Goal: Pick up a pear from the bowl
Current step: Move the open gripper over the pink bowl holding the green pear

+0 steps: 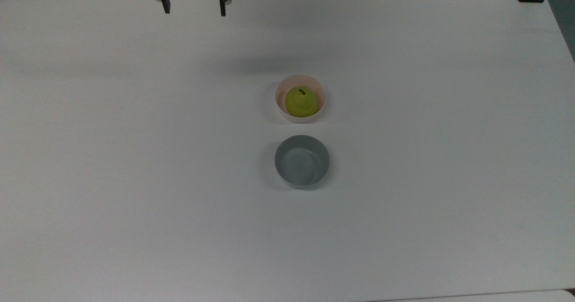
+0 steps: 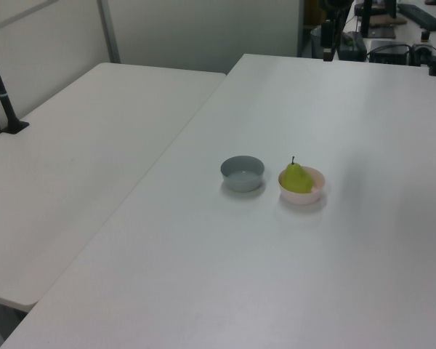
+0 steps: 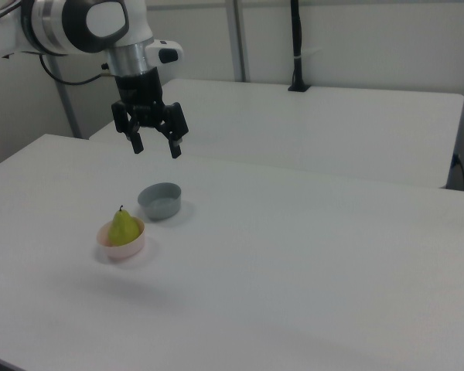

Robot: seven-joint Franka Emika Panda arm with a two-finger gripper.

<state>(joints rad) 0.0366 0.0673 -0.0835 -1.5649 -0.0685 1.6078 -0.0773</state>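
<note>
Inside smooth round bowl (image 1: 279,96), pear (image 1: 301,102)

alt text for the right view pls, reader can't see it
A yellow-green pear sits stem-up in a small pink bowl on a white table, with an empty grey bowl just behind it. The robot arm's black gripper hangs open in the air above them, holding nothing.

In the top view the gripper (image 1: 194,6) is cut by the upper edge, so just the two dark fingers and a little of the body above them are seen. The lower part of the pear (image 3: 124,229) is hidden behind the pink bowl's (image 3: 131,248) near wall in the right view. There too, the arm (image 3: 77,23) is clipped at the right view's left edge.
</note>
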